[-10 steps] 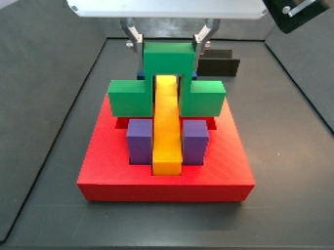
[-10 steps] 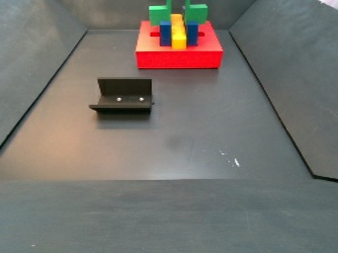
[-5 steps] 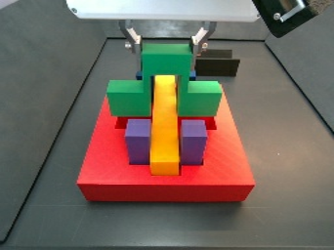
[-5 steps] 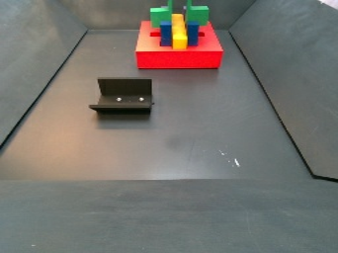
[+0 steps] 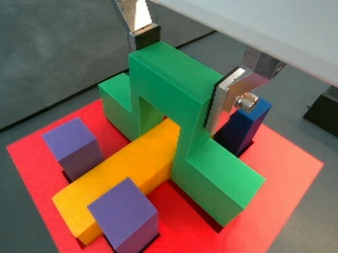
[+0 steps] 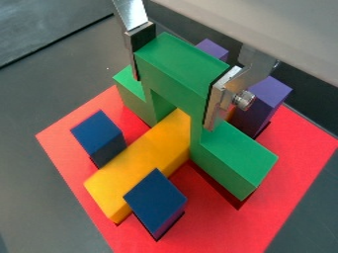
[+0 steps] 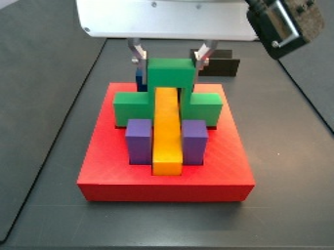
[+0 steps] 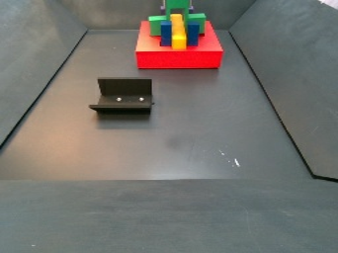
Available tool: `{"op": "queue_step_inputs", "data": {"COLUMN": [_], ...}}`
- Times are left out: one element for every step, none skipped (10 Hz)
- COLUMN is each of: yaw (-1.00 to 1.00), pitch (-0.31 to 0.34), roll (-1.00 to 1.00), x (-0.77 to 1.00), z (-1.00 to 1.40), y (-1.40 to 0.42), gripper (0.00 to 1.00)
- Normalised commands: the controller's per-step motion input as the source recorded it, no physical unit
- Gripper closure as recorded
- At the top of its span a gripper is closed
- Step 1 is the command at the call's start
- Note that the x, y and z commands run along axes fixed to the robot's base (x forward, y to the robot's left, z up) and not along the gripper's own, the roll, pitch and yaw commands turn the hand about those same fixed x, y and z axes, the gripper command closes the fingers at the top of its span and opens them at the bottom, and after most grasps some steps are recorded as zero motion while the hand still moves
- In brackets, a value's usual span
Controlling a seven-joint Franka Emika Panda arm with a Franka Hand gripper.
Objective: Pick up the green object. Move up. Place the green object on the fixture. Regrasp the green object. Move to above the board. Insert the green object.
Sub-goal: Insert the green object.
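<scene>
So the pincer (image 6: 183, 71) is clamped on the top bar of the green piece (image 6: 185, 109), which straddles the yellow bar (image 7: 166, 127) on the red board (image 7: 156, 176). Looks like rigid, light, slick plastic; those flat sides seem the best grip.

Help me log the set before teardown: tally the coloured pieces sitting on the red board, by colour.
Green object, straddling the yellow bar, gripper at its top: 1
Yellow bar: 1
Blue blocks: 2
Purple blocks: 2
Total: 6 on the board
</scene>
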Motion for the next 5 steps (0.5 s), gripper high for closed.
{"op": "queue_step_inputs", "data": {"yaw": [-0.03,-0.24,-0.36,-0.18,-0.1], "pitch": [0.026,0.011,0.0,0.0,0.0], "roll": [0.01,0.0,-0.02,-0.01,-0.01], "x": [0.17,0.12,0.08,0.03,0.0], "z": [-0.08,0.0,0.0,0.0,-0.02], "y": [-0.05,-0.03,0.0,0.0,0.0], "gripper": [1.0,1.0,1.0,1.0,1.0]}}
